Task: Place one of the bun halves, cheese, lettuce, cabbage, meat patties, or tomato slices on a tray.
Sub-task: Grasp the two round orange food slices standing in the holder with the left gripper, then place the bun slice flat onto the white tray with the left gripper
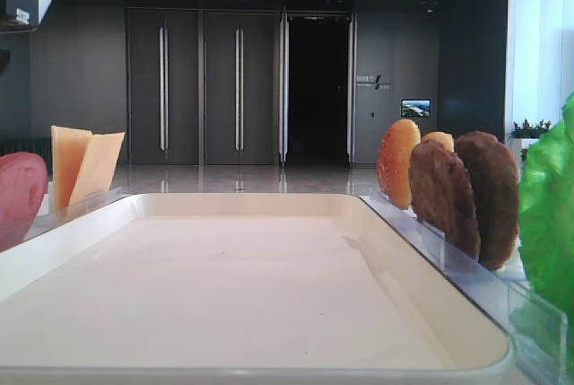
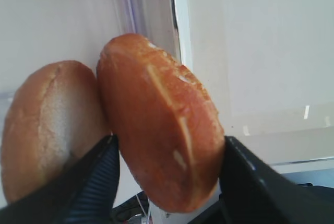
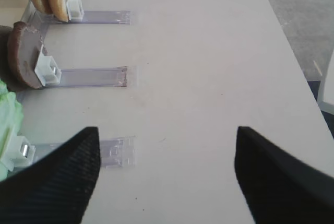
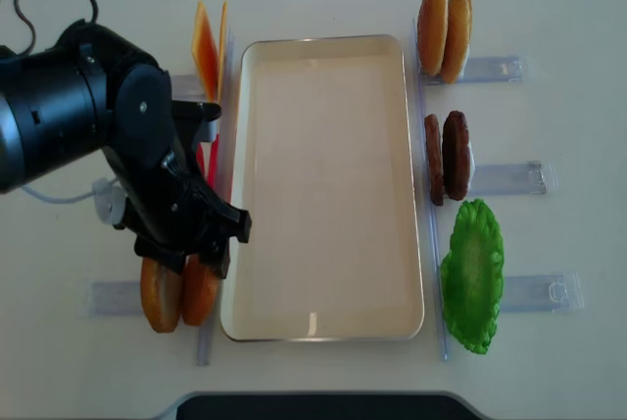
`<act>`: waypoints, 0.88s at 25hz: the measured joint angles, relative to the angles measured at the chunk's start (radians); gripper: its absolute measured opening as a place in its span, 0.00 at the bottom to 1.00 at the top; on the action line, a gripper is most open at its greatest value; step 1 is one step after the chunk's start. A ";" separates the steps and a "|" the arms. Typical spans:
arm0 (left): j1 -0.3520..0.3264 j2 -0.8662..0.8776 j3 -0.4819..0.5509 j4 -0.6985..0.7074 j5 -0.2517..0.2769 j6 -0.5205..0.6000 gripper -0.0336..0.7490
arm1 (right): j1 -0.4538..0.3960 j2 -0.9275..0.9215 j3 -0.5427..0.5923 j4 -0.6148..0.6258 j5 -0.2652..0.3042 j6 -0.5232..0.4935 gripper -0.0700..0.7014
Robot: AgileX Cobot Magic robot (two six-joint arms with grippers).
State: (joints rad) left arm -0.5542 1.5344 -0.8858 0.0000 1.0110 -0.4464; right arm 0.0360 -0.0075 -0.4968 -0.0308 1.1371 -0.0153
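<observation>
My left gripper (image 2: pixel 169 140) is closing on a golden-orange bun half (image 2: pixel 162 125) that stands on edge at the tray's left front corner (image 4: pixel 201 293). One finger sits between it and a second, paler bun half (image 2: pixel 47 125); the other is at its outer face. The cream tray (image 4: pixel 323 40) lies in the middle with nothing on it. My right gripper (image 3: pixel 167 130) hangs open over bare table, holding nothing. Cabbage is out of view.
Cheese slices (image 4: pixel 204 43) and red tomato slices (image 4: pixel 208 161) stand in racks left of the tray. On its right are two more bun halves (image 4: pixel 444 33), dark patties (image 4: pixel 446 156) and green lettuce (image 4: pixel 472 273) in clear racks (image 3: pixel 99 77).
</observation>
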 joint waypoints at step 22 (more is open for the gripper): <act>0.000 0.009 0.000 0.006 0.049 0.036 0.55 | 0.000 0.000 0.000 0.000 0.000 0.000 0.79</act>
State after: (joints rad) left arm -0.5542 1.5429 -0.8858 0.0060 1.0600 -0.4109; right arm 0.0360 -0.0075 -0.4968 -0.0308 1.1371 -0.0153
